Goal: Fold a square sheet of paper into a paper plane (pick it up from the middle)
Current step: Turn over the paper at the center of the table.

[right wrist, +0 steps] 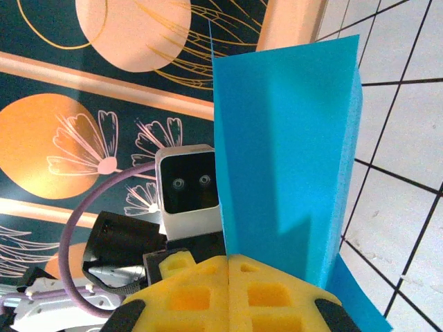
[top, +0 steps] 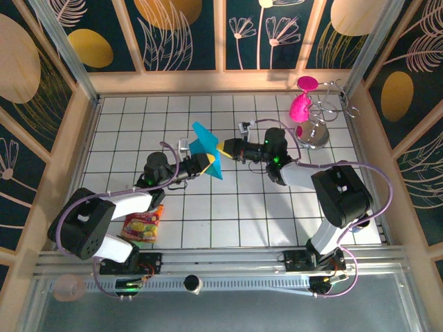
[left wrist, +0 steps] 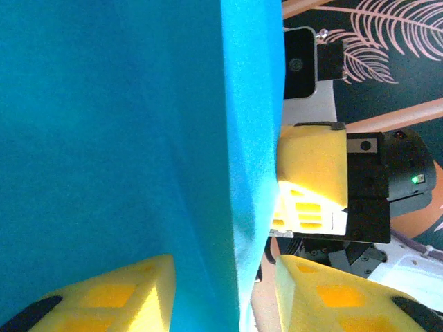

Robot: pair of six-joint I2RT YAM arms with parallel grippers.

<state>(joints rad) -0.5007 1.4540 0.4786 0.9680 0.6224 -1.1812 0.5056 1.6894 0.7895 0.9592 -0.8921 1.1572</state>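
white grid-tiled table (top: 208,207), dark floral panels around it. items as i read them from my station:

- square sheet of paper (top: 205,146): turquoise, held upright in the air over the middle of the table, between the two grippers and clear of the tiles. the right wrist view shows it doubled over along one long crease. i can see no nose point and no wings.
- right gripper (right wrist: 228,287): yellow pads pressed together, with the sheet's edge clamped in the seam.
- left gripper (left wrist: 223,301): fingers apart, sheet passing between them. one pad lies against the paper and the other is clear of it. i judge it is not gripping.
- snack packet (top: 143,227): lying by the left arm's base.
- pink goblet (top: 302,104): on a rack at the far right.

progress, my judgement: pickup is done and one fold looks made. the nose and wing folds are left, so the task is at an early stage.
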